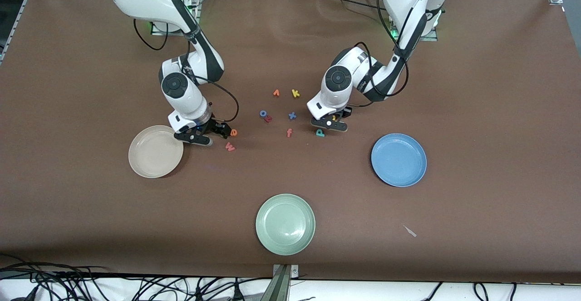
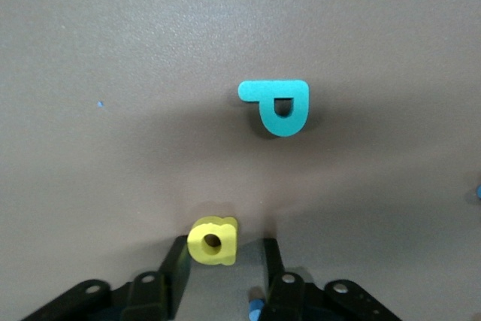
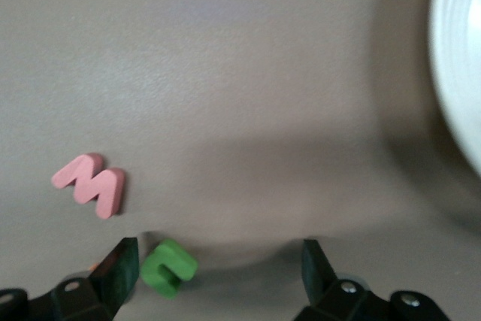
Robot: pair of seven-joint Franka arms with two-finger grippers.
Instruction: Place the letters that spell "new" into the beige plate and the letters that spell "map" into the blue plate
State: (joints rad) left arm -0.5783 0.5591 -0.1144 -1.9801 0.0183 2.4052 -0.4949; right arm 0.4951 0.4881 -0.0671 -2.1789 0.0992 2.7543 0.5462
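My left gripper (image 1: 330,123) (image 2: 225,253) is low over the table and straddles the yellow a (image 2: 213,240) (image 1: 334,118). One finger (image 2: 176,264) touches the letter; a gap shows at the other finger, so the gripper is open. The teal p (image 2: 279,107) (image 1: 320,132) lies just nearer the camera. My right gripper (image 1: 209,133) (image 3: 219,261) stands open beside the beige plate (image 1: 155,151) (image 3: 460,73), with the green n (image 3: 169,267) close to one finger. The salmon w (image 3: 90,186) (image 1: 230,146) and orange e (image 1: 233,132) lie beside it. The blue plate (image 1: 398,159) holds nothing. The m is hidden.
Between the arms lie an orange v (image 1: 276,93), yellow k (image 1: 295,93), blue o (image 1: 263,113), dark red letter (image 1: 268,119), blue x (image 1: 292,115) and orange f (image 1: 289,132). A pale green plate (image 1: 285,224) sits near the front edge.
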